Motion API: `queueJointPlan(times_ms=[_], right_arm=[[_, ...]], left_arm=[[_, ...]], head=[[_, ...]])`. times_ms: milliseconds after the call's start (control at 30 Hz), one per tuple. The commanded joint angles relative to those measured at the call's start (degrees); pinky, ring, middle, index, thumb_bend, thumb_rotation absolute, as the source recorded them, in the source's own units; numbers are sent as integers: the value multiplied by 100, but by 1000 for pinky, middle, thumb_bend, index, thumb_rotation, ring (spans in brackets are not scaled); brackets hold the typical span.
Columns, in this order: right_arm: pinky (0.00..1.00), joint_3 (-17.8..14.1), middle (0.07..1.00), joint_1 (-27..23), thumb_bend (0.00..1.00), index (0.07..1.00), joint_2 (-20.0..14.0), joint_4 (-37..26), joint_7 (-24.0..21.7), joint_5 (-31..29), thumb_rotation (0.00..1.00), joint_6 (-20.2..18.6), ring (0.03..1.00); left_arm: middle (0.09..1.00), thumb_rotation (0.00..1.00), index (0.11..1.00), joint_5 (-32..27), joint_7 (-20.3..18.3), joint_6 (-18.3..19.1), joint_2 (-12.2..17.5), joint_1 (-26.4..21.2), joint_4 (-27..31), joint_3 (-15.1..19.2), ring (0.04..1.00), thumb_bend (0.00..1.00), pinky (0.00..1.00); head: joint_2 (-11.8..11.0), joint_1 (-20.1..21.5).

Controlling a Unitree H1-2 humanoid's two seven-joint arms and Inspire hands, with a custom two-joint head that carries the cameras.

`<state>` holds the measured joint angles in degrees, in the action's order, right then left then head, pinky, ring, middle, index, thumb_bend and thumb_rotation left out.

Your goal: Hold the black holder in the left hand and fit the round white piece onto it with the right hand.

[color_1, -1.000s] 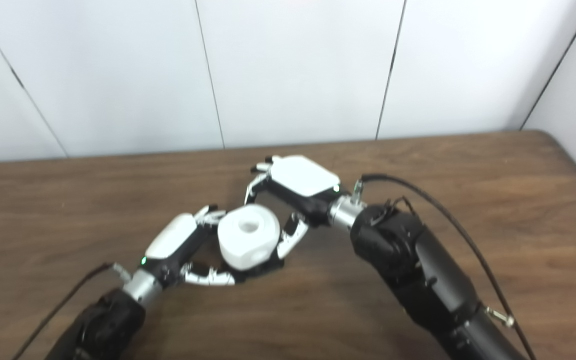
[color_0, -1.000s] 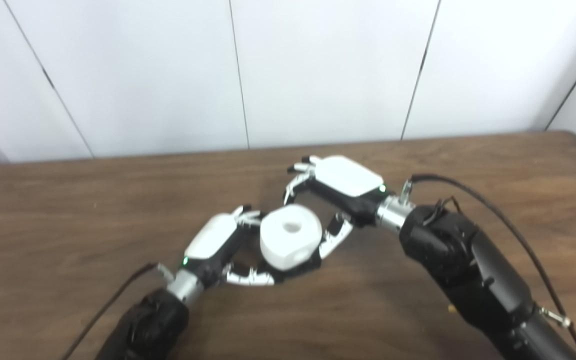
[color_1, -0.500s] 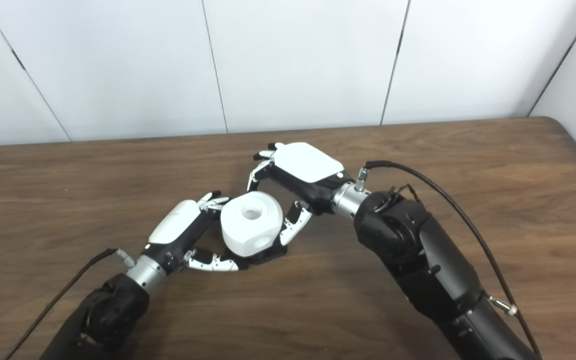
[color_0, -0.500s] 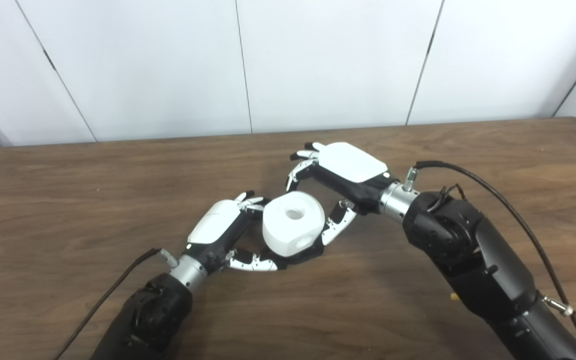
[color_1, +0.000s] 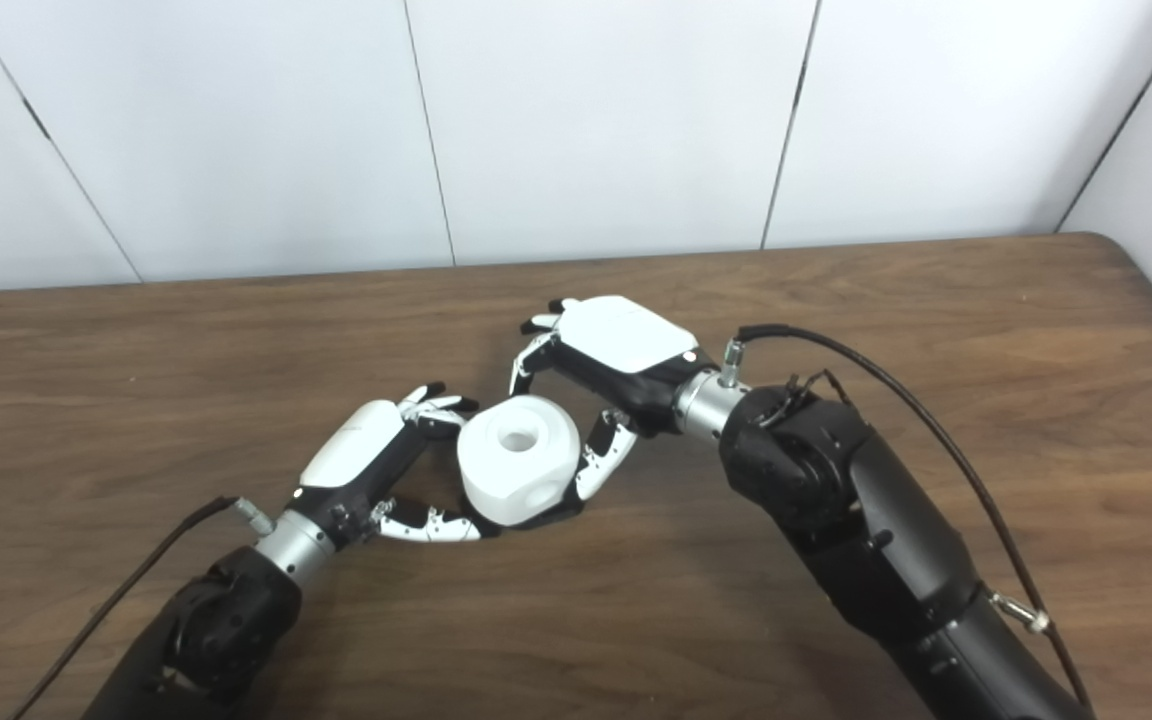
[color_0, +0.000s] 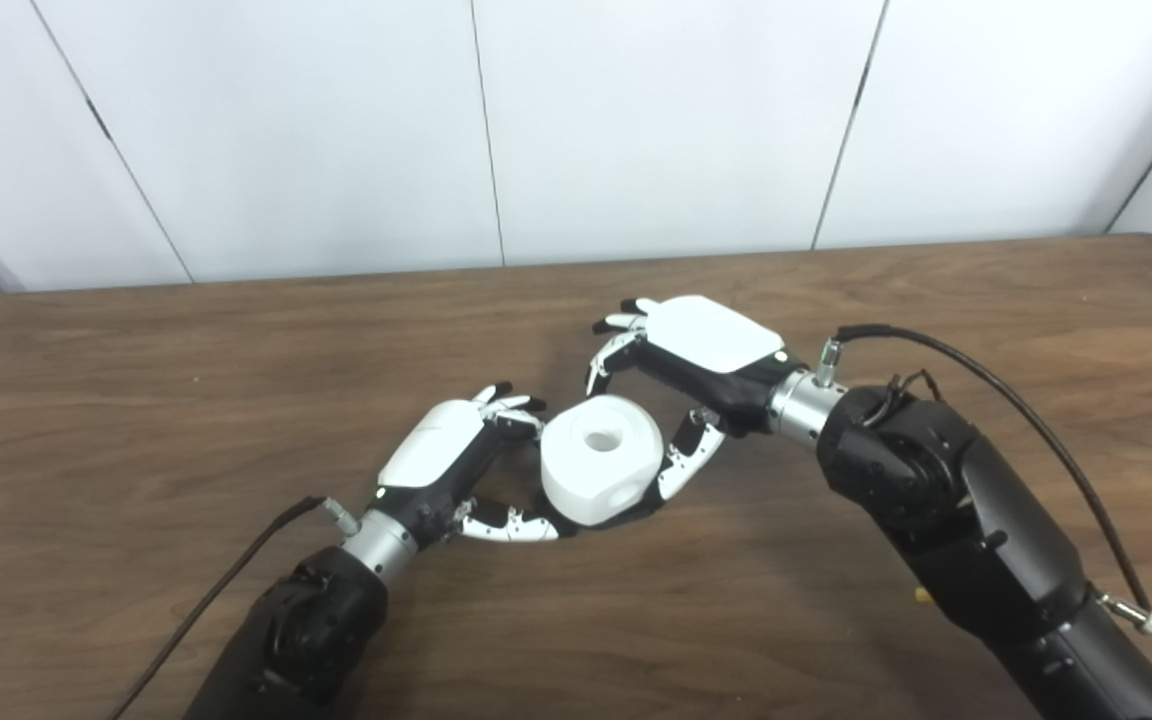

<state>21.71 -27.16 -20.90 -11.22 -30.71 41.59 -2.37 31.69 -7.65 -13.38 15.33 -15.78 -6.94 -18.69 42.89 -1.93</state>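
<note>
Mid-table, the white piece (color_0: pixel 600 473) is sitting on the holder (color_1: pixel 548 515), hole upward. The left hand (color_0: pixel 448 468) is cupping its left side; the right hand (color_0: pixel 688 372) has it between thumb and fingers, at its right and far side.

Since half a second ago the round white piece (color_0: pixel 600 472) has shifted a little to the right and lower on the black holder (color_0: pixel 626 514). The right hand (color_0: pixel 681 375) has drawn slightly rightward, its fingers (color_0: pixel 608 358) and thumb still at the piece.
</note>
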Motion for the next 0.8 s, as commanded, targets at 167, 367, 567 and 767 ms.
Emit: queueJointPlan(times_ms=[167, 367, 567, 767], right_arm=[[1000, -130, 736, -227, 525, 480, -64, -56, 71, -8, 137, 43, 916], [1000, -89, 735, -179, 525, 480, -10, -55, 66, -12, 137, 38, 916], [989, -33, 776, -176, 524, 490, -57, -66, -80, 2, 151, -4, 921], [986, 26, 884, -198, 996, 806, -97, -216, -435, 162, 341, -270, 969]], left_arm=[[653, 55, 481, 45, 2, -38, -27, -77, 196, -19, 877, 524, 1000], [654, 55, 481, 60, -3, -27, -24, -65, 224, -20, 874, 524, 999], [653, 54, 481, 52, -10, 3, -16, -43, 243, -11, 875, 524, 1000], [655, 55, 481, 31, -18, -6, 3, -39, 232, 0, 875, 523, 1000]], head=[[26, -21], [41, -50], [44, -41], [31, -49]])
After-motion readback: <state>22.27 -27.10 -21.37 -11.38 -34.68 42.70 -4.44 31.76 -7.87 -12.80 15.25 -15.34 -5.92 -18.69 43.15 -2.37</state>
